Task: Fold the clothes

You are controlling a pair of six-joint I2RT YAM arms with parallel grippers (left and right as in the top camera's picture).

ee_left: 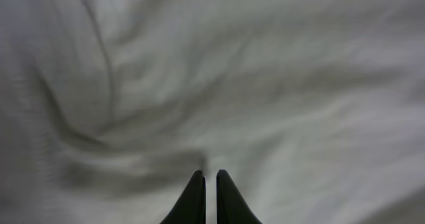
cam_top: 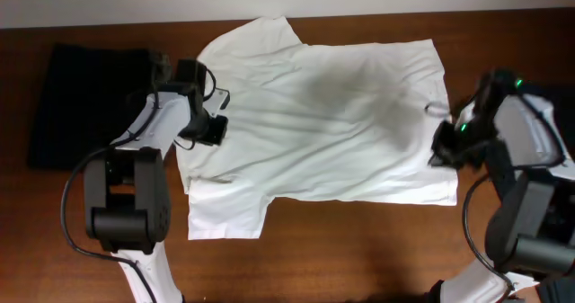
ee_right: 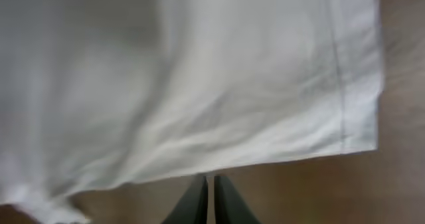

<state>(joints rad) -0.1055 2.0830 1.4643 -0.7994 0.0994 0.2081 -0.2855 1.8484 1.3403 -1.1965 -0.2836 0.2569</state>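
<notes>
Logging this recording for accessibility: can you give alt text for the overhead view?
A white T-shirt lies spread on a brown table. The left gripper sits at its sleeve end, the right gripper at its hem; a black garment lies far left.

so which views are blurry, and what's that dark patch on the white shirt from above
Overhead: sharp; the grey patch on the middle of the white T-shirt could be shadow or something dark showing through, cannot tell. Left wrist: soft throughout, folds smeared, cloth fills the frame. Right wrist: also blurred, though the hem seam beside the table is readable.
</notes>
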